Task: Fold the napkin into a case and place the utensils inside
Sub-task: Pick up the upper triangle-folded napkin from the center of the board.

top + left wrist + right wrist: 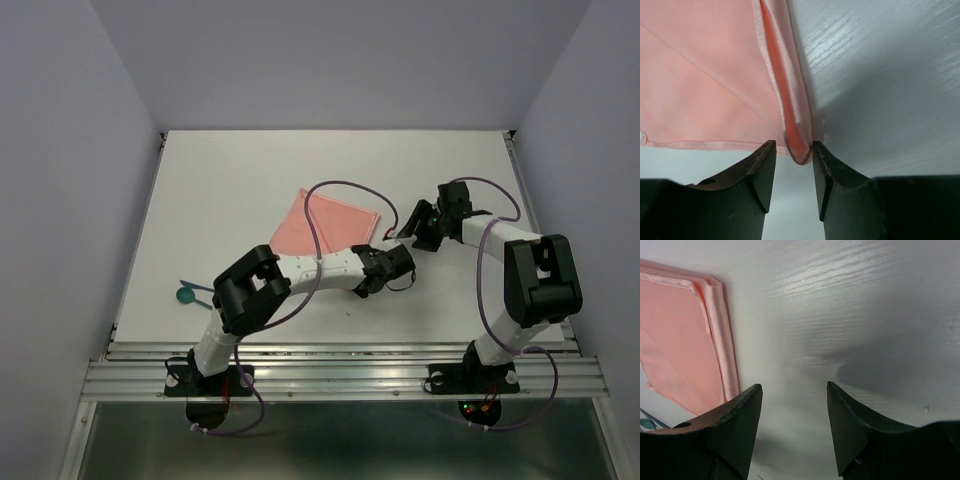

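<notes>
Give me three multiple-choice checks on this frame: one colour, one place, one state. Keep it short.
1. What colour is the napkin?
A) white B) teal C) salmon-pink
2. Where do the utensils lie?
A) on the napkin B) left of the napkin, near the left edge of the table C) at the table's far edge
3. How is the right gripper?
A) shut on the napkin B) open over bare table C) shut on a utensil

Answers:
1 C: every view shows it salmon-pink.
2 B: the top view shows them apart from the cloth.
3 B: its wrist view shows jaws apart, nothing between them.
</notes>
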`<action>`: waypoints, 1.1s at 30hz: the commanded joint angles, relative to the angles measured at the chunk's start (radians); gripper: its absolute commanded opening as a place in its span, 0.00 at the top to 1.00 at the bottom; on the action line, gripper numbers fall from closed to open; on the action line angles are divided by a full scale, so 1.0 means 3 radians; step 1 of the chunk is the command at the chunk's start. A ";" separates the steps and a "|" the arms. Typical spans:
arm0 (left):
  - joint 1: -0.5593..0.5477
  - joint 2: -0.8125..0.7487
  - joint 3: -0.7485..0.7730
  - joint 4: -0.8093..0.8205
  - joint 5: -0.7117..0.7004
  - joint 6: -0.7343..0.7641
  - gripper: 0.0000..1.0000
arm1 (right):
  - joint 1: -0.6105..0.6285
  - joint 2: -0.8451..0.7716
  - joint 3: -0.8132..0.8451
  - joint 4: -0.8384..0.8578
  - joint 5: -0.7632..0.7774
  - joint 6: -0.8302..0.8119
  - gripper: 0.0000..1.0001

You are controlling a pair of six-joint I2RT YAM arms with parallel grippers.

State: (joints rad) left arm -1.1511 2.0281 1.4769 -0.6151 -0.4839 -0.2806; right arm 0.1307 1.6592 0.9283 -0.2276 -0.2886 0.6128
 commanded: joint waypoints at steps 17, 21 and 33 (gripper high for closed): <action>-0.0064 0.0046 0.0052 0.0046 -0.0074 0.0117 0.63 | 0.0004 -0.0070 0.0071 0.0048 -0.0025 -0.0049 0.40; -0.0080 -0.0036 0.0134 0.0020 -0.0166 0.0081 0.55 | 0.0004 -0.0075 0.0066 0.0043 -0.0025 -0.0049 0.40; -0.0131 0.0050 0.0006 0.0123 -0.0090 0.0112 0.51 | 0.0004 -0.0106 0.0020 0.0043 -0.0010 -0.0049 0.40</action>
State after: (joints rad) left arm -1.1744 2.0617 1.4876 -0.5900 -0.4999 -0.2493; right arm 0.1307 1.6592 0.9283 -0.2276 -0.2886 0.6125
